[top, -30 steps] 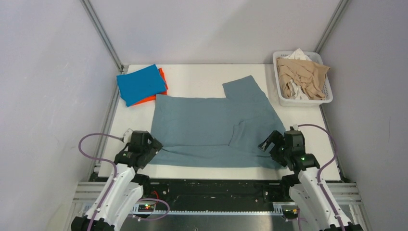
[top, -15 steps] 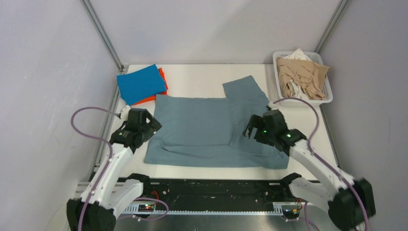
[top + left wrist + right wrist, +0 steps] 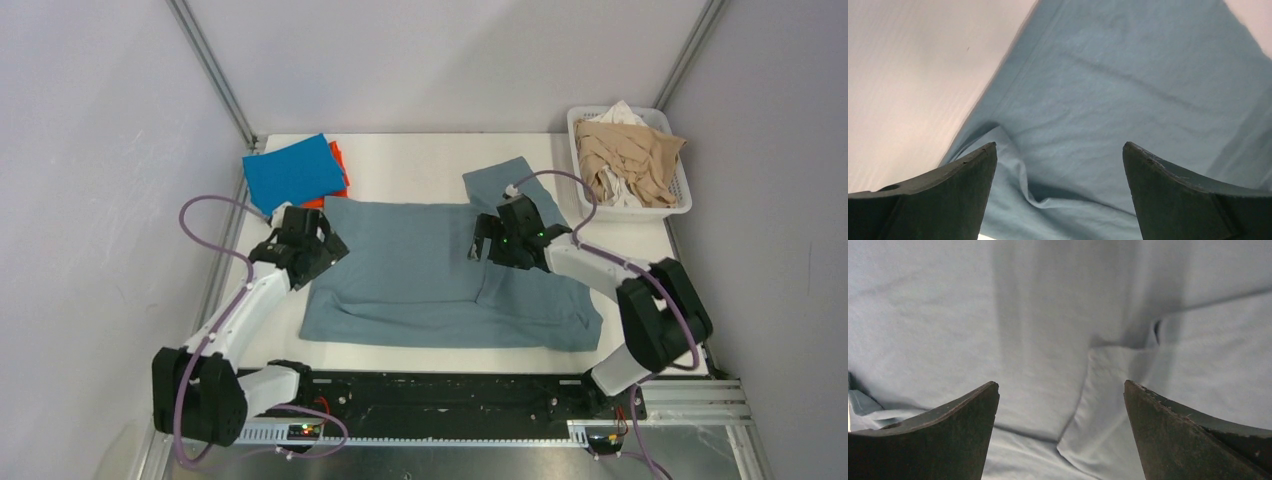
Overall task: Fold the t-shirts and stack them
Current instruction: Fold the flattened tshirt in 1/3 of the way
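Since the shirt [image 3: 420, 275] looks limp and light, the left gripper [image 3: 318, 241] and right gripper [image 3: 487, 244], both wide open and empty, should pinch its edges.

Three t-shirts [image 3: 420, 270] [image 3: 295, 172] [image 3: 340, 158], one basket [image 3: 632, 212], two end effectors [image 3: 322, 240] [image 3: 482, 240].

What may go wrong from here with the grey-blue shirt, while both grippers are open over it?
1. The grey-blue shirt is bunched near the left gripper; a pinch there may grab two layers.
2. The right gripper hangs over a folded-over flap; lifting there may undo that fold.
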`<state>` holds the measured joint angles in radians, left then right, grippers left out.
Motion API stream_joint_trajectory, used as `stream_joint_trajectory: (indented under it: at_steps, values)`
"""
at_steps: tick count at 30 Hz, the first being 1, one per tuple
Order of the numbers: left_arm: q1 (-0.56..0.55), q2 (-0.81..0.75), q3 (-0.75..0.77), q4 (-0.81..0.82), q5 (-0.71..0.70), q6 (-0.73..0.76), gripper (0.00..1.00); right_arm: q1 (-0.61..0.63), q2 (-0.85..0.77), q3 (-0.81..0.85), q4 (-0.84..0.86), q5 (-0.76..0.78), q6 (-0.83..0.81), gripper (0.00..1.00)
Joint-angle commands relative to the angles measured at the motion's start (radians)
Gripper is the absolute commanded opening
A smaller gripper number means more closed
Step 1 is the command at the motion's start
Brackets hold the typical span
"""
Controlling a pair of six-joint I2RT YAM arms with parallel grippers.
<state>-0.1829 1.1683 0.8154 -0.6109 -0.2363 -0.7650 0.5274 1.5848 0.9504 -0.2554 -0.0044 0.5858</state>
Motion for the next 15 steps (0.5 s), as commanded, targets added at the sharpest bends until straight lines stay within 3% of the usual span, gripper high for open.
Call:
stream_joint_trajectory:
  at_steps: [1, 7, 15]
  values:
    - [0.013, 0.099, 0.117, 0.078, -0.014, 0.068, 1.0, -0.018, 0.104, 0.087, 0.074, -0.116, -0.027, 1.0]
    - [0.074, 0.319, 0.302, 0.111, 0.032, 0.174, 1.0, -0.089, 0.113, 0.185, 0.04, -0.133, -0.086, 0.99]
    - [0.132, 0.639, 0.557, 0.138, 0.072, 0.307, 1.0, -0.31, 0.049, 0.226, 0.107, -0.228, -0.086, 0.99]
